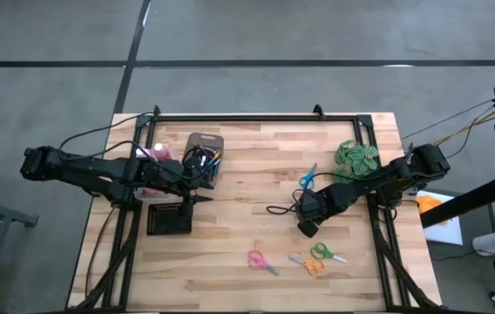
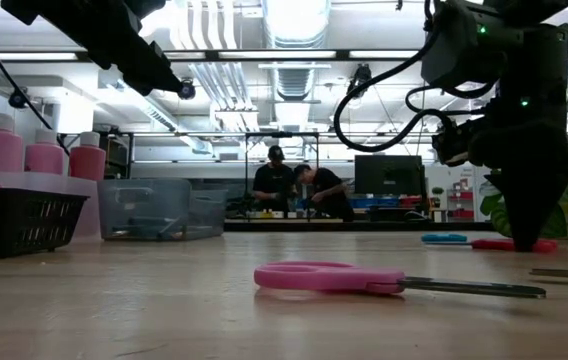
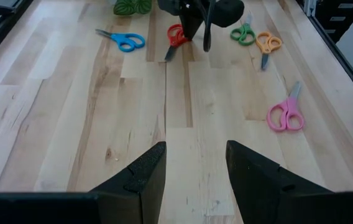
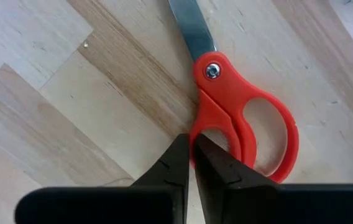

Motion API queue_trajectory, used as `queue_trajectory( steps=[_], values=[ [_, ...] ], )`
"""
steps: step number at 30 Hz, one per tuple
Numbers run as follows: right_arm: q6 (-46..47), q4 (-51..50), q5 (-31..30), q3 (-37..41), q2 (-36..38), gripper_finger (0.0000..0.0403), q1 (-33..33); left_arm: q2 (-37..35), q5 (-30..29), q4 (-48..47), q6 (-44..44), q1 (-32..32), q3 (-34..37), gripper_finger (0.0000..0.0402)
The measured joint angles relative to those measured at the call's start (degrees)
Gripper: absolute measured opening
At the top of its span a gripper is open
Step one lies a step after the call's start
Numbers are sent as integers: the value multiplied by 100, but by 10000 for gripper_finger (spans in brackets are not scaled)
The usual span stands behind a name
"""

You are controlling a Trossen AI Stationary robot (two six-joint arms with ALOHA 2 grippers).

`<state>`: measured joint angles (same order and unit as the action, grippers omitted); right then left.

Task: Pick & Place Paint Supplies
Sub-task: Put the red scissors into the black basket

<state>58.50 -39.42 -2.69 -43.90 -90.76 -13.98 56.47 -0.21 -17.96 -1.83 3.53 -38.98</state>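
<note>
Three pink bottles with white caps stand in a clear bin at the table's left. Thin brushes stick out of a grey bin beside it. My left gripper is open and holds nothing; it hovers above the table just right of the black basket, pointing toward the table's right. My right gripper points down at the red scissors lying flat right of the table's middle, and is shut on their handle. My right gripper pinches the rim of the red scissors' handle loop, on the side away from the pivot. It comes from above, pointing down, with one finger over the finger hole and the other outside the loop. The scissors lie flat on the table.
Blue scissors lie near the leafy green plant. Pink scissors, orange scissors and green scissors lie toward the near edge. A black frame runs along the table's far and side edges. Bare wood shows in the middle.
</note>
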Motion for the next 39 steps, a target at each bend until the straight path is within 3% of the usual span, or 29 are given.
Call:
queue_trajectory(
  steps=[12, 17, 27, 33, 39],
  values=[
    [-75, -22, -297, -427, 106, 15, 0, 0, 2, -4, 0, 0, 2, 165],
    [-632, 65, -503, -858, 111, 15, 0, 0, 1, -7, 0, 0, 2, 165],
    [-1524, 1854, -831, -1172, 84, 15, 23, 0, 0, -7, 0, 0, 2, 165],
    [-1711, 2943, -908, -1249, -458, 15, 101, 0, 0, -9, 0, 0, 1, 165],
    [-1722, 2593, -886, -2319, -1514, 14, 135, 0, 0, -13, 0, 0, 2, 165]
  ],
)
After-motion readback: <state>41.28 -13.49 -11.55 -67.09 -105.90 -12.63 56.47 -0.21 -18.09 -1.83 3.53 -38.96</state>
